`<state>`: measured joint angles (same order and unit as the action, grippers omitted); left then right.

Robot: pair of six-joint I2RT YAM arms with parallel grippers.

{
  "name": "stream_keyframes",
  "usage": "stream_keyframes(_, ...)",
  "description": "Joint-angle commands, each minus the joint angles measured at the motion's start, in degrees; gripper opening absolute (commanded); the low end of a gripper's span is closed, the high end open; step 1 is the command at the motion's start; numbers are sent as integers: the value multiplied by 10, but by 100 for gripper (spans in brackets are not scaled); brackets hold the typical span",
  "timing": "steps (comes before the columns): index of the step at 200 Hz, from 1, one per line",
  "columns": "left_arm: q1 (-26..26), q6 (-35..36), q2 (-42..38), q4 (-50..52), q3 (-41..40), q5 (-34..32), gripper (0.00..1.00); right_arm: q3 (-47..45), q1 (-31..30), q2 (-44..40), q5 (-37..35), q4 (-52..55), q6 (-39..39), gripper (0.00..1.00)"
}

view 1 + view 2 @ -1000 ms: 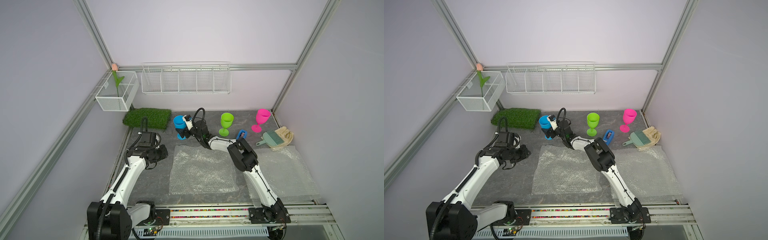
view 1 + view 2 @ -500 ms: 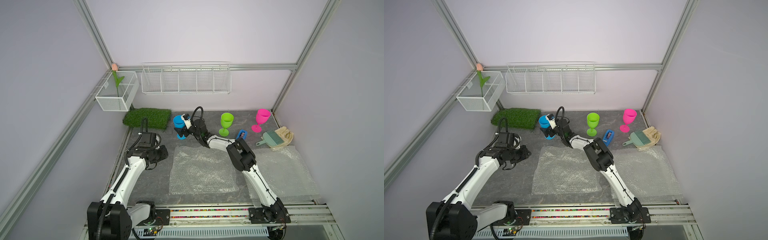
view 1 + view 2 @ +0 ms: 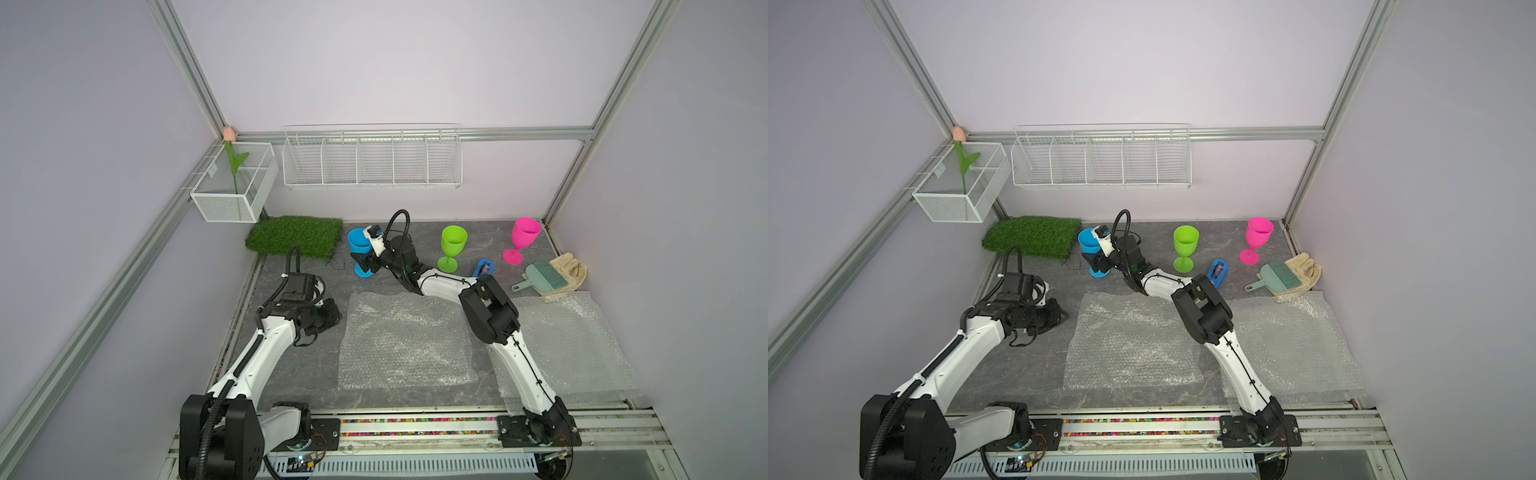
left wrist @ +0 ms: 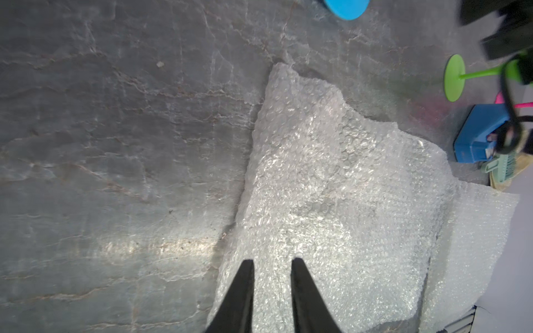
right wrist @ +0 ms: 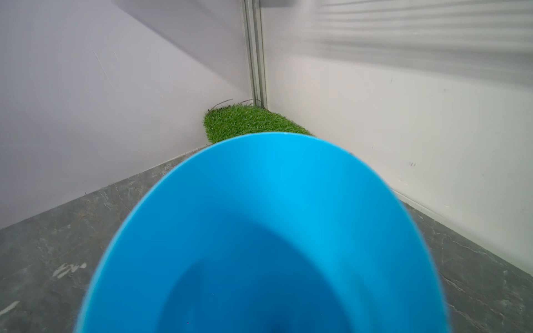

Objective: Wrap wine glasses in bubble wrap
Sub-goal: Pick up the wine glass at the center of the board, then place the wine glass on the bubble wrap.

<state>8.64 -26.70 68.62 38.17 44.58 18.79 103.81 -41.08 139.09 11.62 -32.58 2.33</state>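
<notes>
Right wrist view is nearly filled by the open bowl of the sky blue goblet (image 5: 259, 230), seen from just above its rim. The artificial grass mat (image 5: 251, 121) lies behind it in the corner, and the right arm's fingers do not show there.

In both top views, with the far wall taken as 12 o'clock, this goblet stands upright at about 11 o'clock on the grey desk (image 3: 299, 374). The right gripper (image 3: 365, 262) sits against it at bowl height, on its 3 o'clock side. Whether those fingers are closed on the goblet or only around it cannot be told.

The lime green goblet (image 3: 453, 241) stands at 12 o'clock and the hot pink goblet (image 3: 524, 232) at 1 o'clock, both upright and untouched. A small blue tape dispenser (image 3: 484, 268) lies between them.

One bubble wrap sheet (image 3: 405, 340) lies flat at the desk's centre, and a second (image 3: 569, 345) lies at 4 o'clock, its near edge under the right arm. The left gripper (image 3: 330, 316) is just beside the centre sheet's 9 o'clock edge. In the left wrist view its fingers (image 4: 239, 294) stand slightly apart with nothing between them.
</notes>
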Motion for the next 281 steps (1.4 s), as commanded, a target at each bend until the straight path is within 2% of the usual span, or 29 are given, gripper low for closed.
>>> stream_keyframes(1,3,-11,12,-24,-15,9,26,-22,0,-66,2,-15,-7,79)
stream_keyframes(41,10,-15,40,-48,-34,-17,26,-76,0,-149,0,48,24,77)
stream_keyframes(73,32,-12,72,-52,-36,-43,26,-127,0,-223,23,147,125,76)
stream_keyframes(115,65,-25,95,-54,-55,-98,30,-154,3,-281,112,313,290,69)
stream_keyframes(167,66,-23,106,-86,-76,-87,32,-203,1,-300,236,437,447,64)
stream_keyframes(189,66,-21,121,-102,-79,-69,32,-241,-10,-299,291,420,501,63)
stream_keyframes(208,65,-21,129,-113,-82,-59,32,-280,-28,-303,309,384,540,62)
stream_keyframes(241,65,-21,137,-132,-87,-46,29,-289,-55,-278,301,366,574,61)
stream_keyframes(281,65,-19,135,-135,-88,-39,16,-263,-80,-232,266,362,593,60)
